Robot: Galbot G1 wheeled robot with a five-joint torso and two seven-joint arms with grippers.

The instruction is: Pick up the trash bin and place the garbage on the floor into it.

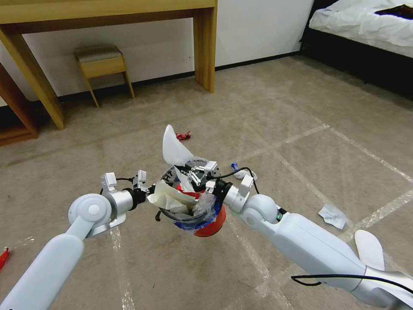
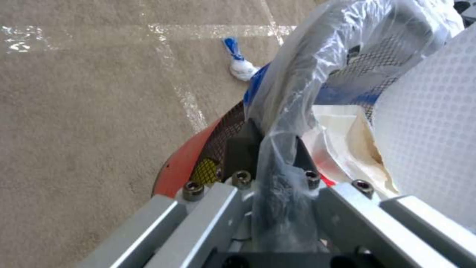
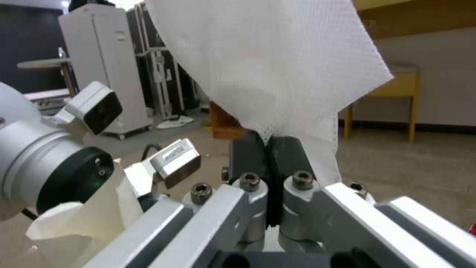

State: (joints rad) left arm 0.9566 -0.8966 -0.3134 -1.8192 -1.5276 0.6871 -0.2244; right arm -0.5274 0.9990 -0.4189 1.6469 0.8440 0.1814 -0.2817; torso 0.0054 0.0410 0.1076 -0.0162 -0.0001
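The trash bin, with its red base and plastic liner, hangs above the carpet between my two arms. My left gripper is shut on its rim and bag; the left wrist view shows the fingertips pinching the clear liner. My right gripper sits over the bin's mouth, shut on a flat white slipper sole that stands upright. Cream paper and red wrappers lie inside the bin. Garbage on the floor: a red wrapper, a blue-and-white tissue, a pale tissue, another sole.
A wooden desk and a small stool stand against the far wall on the left. A bed fills the far right corner. Tape lines cross the carpet. A red item lies at the left edge.
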